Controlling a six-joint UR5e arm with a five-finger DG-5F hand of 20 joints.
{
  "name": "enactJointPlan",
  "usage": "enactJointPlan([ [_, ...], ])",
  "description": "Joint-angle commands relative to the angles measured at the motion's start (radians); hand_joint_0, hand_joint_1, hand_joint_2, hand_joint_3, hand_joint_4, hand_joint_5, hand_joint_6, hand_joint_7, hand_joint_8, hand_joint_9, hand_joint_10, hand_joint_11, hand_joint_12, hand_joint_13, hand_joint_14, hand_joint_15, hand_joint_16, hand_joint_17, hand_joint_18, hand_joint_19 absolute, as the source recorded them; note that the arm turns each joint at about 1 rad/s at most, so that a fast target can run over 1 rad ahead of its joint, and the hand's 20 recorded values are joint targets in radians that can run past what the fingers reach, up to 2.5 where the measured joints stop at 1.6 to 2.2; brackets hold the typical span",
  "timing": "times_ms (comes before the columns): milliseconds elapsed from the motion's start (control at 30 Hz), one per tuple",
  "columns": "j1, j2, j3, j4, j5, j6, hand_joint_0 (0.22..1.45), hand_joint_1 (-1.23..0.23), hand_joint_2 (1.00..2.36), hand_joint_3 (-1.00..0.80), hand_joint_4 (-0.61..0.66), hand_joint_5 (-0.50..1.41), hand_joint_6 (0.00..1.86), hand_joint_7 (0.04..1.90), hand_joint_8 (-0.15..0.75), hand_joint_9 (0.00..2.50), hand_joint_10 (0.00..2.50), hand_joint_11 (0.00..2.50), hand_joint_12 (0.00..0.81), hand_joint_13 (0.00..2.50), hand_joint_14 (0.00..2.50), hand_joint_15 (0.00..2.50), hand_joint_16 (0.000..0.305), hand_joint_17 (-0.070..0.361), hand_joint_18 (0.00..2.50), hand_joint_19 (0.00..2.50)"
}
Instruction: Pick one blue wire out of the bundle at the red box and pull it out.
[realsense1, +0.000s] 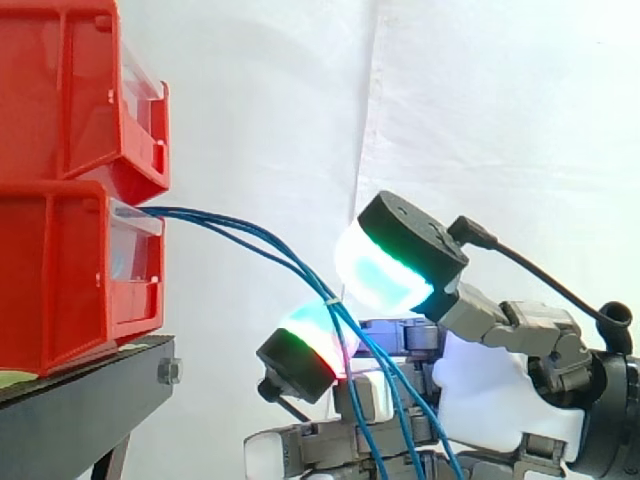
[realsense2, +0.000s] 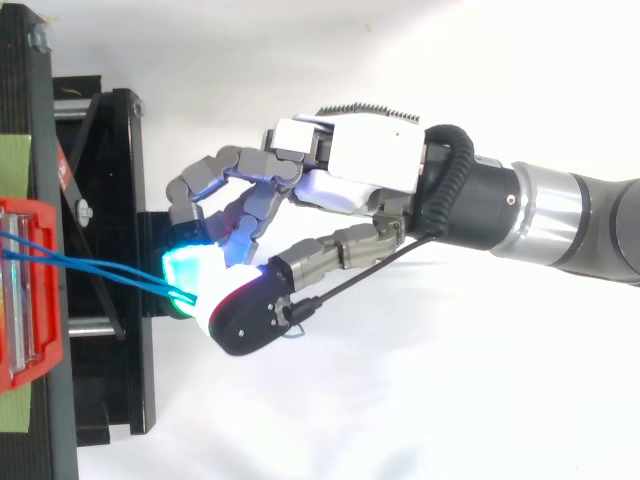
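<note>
Blue wires (realsense1: 262, 247) come out of the front of the lower red bin (realsense1: 60, 280), then sag down and to the right in a tight bunch, straight into the hand (realsense2: 350, 165). Two glowing fingertips (realsense1: 385, 270), one cyan-green above and one green and red below, close on the bunch from either side. It's a pinch with curled fingers, though I can't tell if one strand or several is caught. Below the pinch the wires drop past the palm. The upper red bin (realsense1: 70, 90) is stacked on top, both on the black stand (realsense1: 80, 400). The white curtain (realsense1: 270, 100) hangs behind, and the arm (realsense2: 570, 215) reaches in from the right.
</note>
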Motion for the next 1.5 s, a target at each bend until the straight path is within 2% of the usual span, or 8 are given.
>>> enactJointPlan([
  [0, -0.001, 0.0, 0.0, 0.0, 0.001, 0.002, 0.5, -0.85, 1.0, -0.5, 0.19, -0.1, 0.88, 1.25, 0.295, 1.21, 0.02, 0.77, 0.392, 0.78, 0.01, 0.4, 0.052, 0.117, 0.72, 0.55],
  [333, -0.001, 0.0, 0.0, 0.0, 0.001, 0.002, 0.58, -0.9, 1.0, -0.49, 0.18, -0.11, 0.89, 1.24, 0.279, 1.18, 0.02, 0.81, 0.37, 0.76, 0.02, 0.41, 0.048, 0.108, 0.69, 0.56],
  [567, 0.001, 0.0, 0.0, 0.0, 0.001, 0.002, 0.63, -0.9, 1.01, -0.33, 0.16, -0.11, 0.89, 1.27, 0.274, 1.18, 0.02, 0.82, 0.361, 0.76, 0.02, 0.41, 0.046, 0.105, 0.69, 0.56],
  [800, -0.001, 0.0, 0.0, -0.002, 0.001, 0.008, 0.62, -0.91, 1.02, -0.18, 0.1, -0.11, 0.9, 1.29, 0.271, 1.18, 0.02, 0.83, 0.361, 0.76, 0.02, 0.41, 0.047, 0.105, 0.69, 0.57],
  [967, 0.001, 0.0, 0.0, -0.003, 0.001, 0.011, 0.6, -0.86, 1.01, -0.09, 0.09, -0.1, 0.9, 1.21, 0.32, 1.2, 0.02, 0.77, 0.423, 0.81, 0.01, 0.39, 0.059, 0.133, 0.79, 0.52],
  [1333, 0.001, 0.002, 0.0, 0.0, 0.01, 0.014, 0.59, -0.84, 1.02, -0.02, -0.01, -0.1, 0.89, 1.19, 0.317, 1.2, 0.02, 0.68, 0.441, 0.83, 0.01, 0.38, 0.063, 0.142, 0.83, 0.5],
  [1467, -0.001, 0.003, 0.017, -0.003, 0.015, 0.011, 0.6, -0.85, 1.04, 0.0, -0.06, -0.11, 0.9, 1.19, 0.307, 1.18, 0.02, 0.66, 0.436, 0.83, 0.01, 0.37, 0.063, 0.141, 0.83, 0.49],
])
